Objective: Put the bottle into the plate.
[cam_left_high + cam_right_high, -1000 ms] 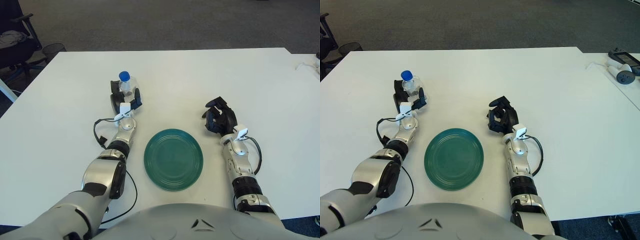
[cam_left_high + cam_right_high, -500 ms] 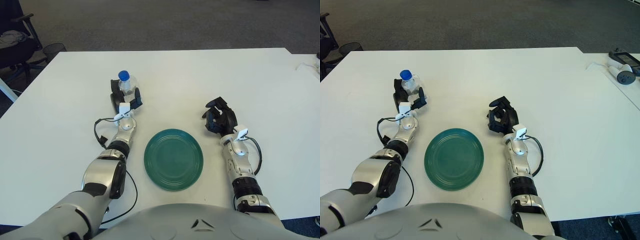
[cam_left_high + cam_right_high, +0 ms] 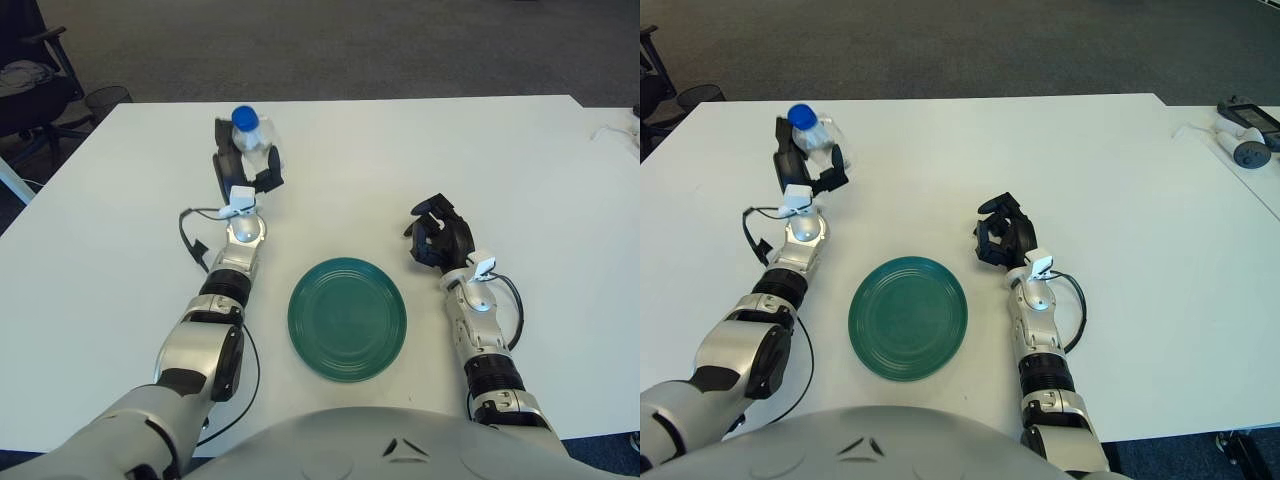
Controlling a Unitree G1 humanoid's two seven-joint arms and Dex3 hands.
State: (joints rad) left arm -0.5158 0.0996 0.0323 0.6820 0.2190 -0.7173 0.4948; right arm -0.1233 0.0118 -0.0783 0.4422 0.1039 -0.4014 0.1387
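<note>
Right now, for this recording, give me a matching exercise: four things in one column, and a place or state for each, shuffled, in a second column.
Things
1. clear plastic bottle with a blue cap
2. round green plate
3. left hand
4. right hand

Places or states
A. holds nothing, fingers curled, right of the plate
B. closed around the bottle, beyond the plate to its left
C. bare, on the white table between the two arms
D. held in the left hand

Pairs: 1-D, 2-C, 3-B, 4-A
</note>
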